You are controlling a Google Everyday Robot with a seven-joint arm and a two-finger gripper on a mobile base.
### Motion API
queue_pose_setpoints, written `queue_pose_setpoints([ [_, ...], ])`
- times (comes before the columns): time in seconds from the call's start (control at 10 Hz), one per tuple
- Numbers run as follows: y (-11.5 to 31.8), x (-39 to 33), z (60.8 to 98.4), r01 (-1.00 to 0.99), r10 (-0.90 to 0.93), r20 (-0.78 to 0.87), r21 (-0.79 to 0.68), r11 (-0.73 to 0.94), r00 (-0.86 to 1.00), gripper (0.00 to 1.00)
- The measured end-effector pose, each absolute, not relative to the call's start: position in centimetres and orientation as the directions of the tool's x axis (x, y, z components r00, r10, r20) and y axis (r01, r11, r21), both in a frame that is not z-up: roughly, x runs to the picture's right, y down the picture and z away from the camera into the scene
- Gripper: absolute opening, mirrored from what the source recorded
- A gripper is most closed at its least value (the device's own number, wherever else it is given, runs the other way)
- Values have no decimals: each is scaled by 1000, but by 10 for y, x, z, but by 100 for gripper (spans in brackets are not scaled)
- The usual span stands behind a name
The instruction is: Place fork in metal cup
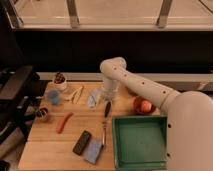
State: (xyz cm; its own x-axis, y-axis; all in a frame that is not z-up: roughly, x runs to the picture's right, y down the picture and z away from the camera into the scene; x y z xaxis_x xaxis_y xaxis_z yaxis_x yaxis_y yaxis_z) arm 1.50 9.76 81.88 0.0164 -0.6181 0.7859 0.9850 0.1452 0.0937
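Note:
The fork point(103, 133) is a thin silver utensil lying lengthwise on the wooden table, just left of the green tray. The metal cup point(44, 114) is small and dark, and stands near the table's left edge. My white arm reaches in from the right and bends down over the middle of the table. Its gripper point(108, 96) hangs open and empty just above the top end of a black-handled utensil point(107, 108). The gripper is well behind the fork and far to the right of the metal cup.
A green tray point(118, 145) fills the front right. A red bowl point(138, 103) holding an orange fruit sits behind the tray. A black slab point(82, 142), a blue-grey pad point(93, 150), a red stick point(64, 122), a light blue cup point(54, 97), a white cup point(60, 83) and a crumpled cloth point(93, 98) lie about.

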Motion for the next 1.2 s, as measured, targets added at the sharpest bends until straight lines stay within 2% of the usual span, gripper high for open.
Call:
queue_pose_setpoints([
  [0.2, 98, 15, 819, 985, -618, 786, 93, 145, 17, 62],
  [0.6, 129, 3, 839, 983, -572, 819, 62, 170, 47, 62],
  [1.2, 173, -8, 863, 994, -526, 848, -13, 106, 68, 62],
])
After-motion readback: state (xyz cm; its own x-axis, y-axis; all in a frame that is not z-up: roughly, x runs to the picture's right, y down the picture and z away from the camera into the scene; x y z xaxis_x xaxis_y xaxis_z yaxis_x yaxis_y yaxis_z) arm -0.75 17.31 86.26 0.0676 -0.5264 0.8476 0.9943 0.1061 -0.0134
